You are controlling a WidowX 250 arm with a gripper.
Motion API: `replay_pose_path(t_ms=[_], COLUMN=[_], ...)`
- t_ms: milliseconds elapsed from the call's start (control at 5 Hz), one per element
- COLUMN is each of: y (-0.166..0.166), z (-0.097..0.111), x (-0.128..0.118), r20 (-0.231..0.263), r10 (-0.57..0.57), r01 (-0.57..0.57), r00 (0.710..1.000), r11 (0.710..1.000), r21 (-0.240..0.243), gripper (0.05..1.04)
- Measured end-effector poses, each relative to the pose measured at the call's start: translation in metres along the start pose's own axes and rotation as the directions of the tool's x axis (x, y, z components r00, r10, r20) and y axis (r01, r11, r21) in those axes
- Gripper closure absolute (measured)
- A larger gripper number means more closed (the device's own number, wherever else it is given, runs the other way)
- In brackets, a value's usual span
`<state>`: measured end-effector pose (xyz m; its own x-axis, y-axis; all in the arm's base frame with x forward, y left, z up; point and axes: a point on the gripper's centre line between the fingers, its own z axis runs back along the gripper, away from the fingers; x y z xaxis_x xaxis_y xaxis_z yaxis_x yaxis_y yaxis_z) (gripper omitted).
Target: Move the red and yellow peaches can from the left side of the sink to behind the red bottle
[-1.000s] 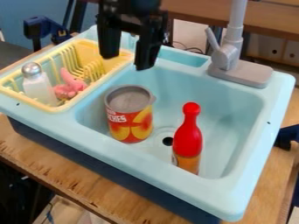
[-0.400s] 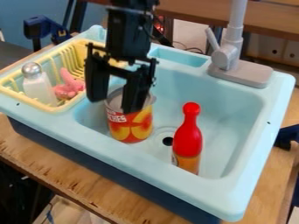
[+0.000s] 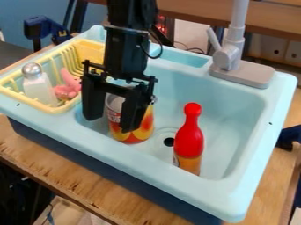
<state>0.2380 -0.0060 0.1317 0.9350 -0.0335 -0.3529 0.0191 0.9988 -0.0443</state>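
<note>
Wooden table (image 3: 69, 181): carries the light blue sink (image 3: 159, 175).
Yellow rack (image 3: 32, 105): at the sink's left end, slatted.
Shaker (image 3: 38, 88): white body, grey metallic top; upright in the rack.
Pink toy (image 3: 69, 86): in the rack, just right of the shaker.
Black gripper (image 3: 111, 125): hangs down over the basin's left part; jaws wide apart, not closed on the can; one crosses in front of it, and whether they touch it cannot be told.
Can (image 3: 136, 133): red and yellow label, upright in the basin, partly hidden.
Drain hole (image 3: 169, 142): dark, between can and bottle.
Bottle (image 3: 190, 138): red top, orange lower part; upright.
Grey faucet (image 3: 235, 59): on the back rim.
</note>
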Motion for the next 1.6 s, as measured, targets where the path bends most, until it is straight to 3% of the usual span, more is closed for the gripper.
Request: replay_pose_path(t_ms=[400, 800, 1000, 1200, 1600], y=[0.010, -0.027, -0.033, -0.028, -0.002], z=[-0.014, 0.012, 0.023, 0.024, 0.049], x=[0.025, 0.062, 0.067, 0.061, 0.024], r20=[-0.010, 0.079, 0.107, 0.090, 0.137], r10=[-0.037, -0.246, -0.268, -0.203, -0.010], r01=[0.037, 0.229, 0.242, 0.180, -0.016], r00=[0.999, 0.966, 0.958, 0.975, 0.990], r11=[0.997, 0.957, 0.947, 0.959, 0.982], r21=[0.062, 0.177, 0.210, 0.219, 0.190], gripper=[0.081, 0.081, 0.081, 0.081, 0.081])
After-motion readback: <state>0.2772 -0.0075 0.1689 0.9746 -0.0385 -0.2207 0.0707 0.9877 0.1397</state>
